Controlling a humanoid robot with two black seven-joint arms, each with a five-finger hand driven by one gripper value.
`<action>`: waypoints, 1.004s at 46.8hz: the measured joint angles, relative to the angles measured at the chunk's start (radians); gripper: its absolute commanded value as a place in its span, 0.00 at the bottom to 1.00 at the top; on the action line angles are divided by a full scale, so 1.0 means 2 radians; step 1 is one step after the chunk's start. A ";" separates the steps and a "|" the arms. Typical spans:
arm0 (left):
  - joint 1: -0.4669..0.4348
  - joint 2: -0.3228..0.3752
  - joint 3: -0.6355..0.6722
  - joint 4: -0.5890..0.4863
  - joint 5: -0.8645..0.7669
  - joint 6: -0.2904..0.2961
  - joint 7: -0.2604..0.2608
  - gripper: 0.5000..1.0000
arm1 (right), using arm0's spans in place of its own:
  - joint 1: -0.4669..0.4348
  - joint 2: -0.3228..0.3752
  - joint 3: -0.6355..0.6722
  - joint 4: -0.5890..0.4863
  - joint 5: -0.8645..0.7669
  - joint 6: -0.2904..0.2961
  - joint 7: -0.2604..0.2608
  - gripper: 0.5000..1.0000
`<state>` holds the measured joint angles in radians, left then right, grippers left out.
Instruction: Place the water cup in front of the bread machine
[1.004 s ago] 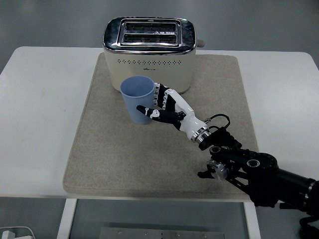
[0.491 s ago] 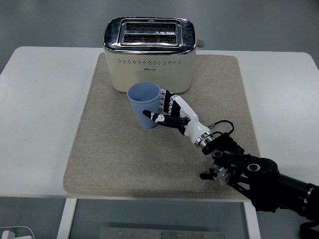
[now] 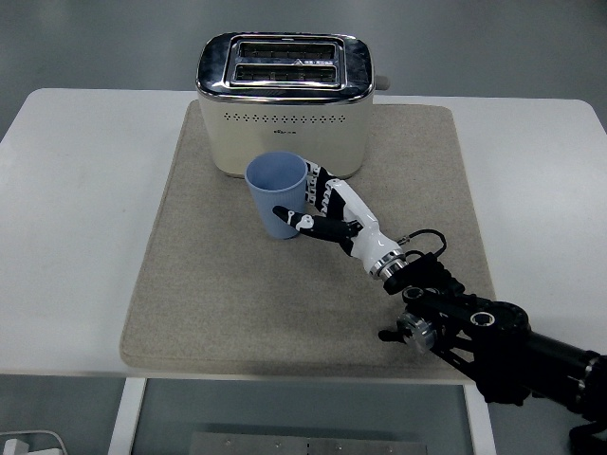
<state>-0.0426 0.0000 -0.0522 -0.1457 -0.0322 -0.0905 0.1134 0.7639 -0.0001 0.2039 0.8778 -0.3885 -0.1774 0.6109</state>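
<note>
A light blue water cup stands upright on the beige mat, just in front of the cream toaster with its chrome top. My right hand wraps the cup's right side, thumb across the front and fingers behind it. The right arm reaches in from the lower right. Whether the cup's base touches the mat is hidden by the cup itself. The left arm is out of view.
The mat covers the middle of the white table. The toaster sits at the mat's far edge, its lever sticking out on the right. A white object lies on the floor at the bottom left.
The cup and my right hand have shifted a little to the right and slightly lower, nearer the toaster's front centre. The grasp has begun to open.
</note>
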 measured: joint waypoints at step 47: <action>0.000 0.000 0.000 0.000 0.000 0.000 0.000 1.00 | -0.013 -0.020 0.002 0.011 0.000 -0.006 0.000 0.83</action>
<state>-0.0418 0.0000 -0.0522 -0.1457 -0.0322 -0.0906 0.1134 0.7380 -0.0399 0.2088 0.9005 -0.3881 -0.1898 0.6109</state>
